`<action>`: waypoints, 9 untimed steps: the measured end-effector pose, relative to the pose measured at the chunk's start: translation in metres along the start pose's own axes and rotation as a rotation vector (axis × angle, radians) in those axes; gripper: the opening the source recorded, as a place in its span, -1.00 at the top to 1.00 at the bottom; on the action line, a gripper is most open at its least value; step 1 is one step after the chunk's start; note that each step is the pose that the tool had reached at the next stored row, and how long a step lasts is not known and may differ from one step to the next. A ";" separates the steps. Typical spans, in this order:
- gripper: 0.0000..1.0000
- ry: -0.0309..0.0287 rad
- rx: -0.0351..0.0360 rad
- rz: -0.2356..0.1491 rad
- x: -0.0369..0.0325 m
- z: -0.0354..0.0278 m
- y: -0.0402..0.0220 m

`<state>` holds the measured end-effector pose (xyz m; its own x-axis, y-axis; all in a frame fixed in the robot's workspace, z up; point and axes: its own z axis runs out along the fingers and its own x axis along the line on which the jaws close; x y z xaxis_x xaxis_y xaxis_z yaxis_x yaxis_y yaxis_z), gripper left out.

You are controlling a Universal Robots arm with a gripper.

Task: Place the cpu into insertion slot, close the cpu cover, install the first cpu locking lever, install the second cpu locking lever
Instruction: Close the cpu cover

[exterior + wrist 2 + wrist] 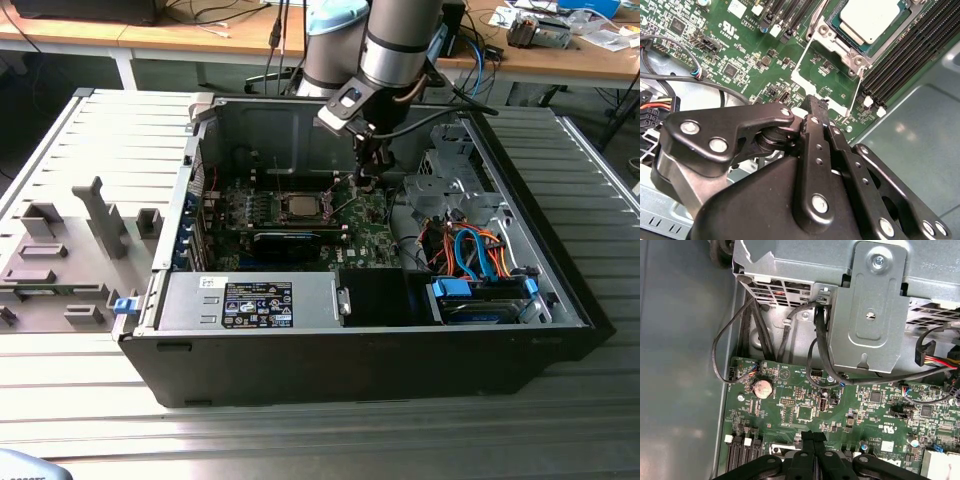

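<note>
Ribbed grey desk lies nearest us in the exterior view, and on it we see an open black computer case laid on its side. On the exterior view's left of the case, a grey fixture tray rests on the same desk. From above, the robot arm reaches down into the case. Across the case floor spreads the green circuit board, with a silvery power supply box along the near wall and orange and blue cables toward the exterior view's right. In the first wrist view a grey metal drive cage stands past the board's edge. Our jaws hang over the board, pressed together with nothing between them; the black fingertips meet along a thin seam. In the second wrist view long black memory slots run beside the insertion slot. The cpu sits inside that slot, silver top up. In the exterior view the jaws are near the cpu, on that view's right of it, apart and not touching. A round coin cell lies on the board beyond the fingertips.
</note>
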<state>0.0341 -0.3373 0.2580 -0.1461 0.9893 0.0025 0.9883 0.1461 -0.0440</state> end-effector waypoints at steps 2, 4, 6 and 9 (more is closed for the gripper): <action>0.79 0.0000 0.0000 0.000 0.0000 0.0002 0.0005; 0.79 0.0000 0.0000 0.000 0.0000 0.0004 0.0008; 0.79 0.0000 0.0000 0.000 0.0000 0.0005 0.0011; 0.79 0.0000 0.0000 0.000 0.0000 0.0007 0.0014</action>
<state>0.0354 -0.3372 0.2572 -0.1462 0.9893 0.0025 0.9883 0.1462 -0.0440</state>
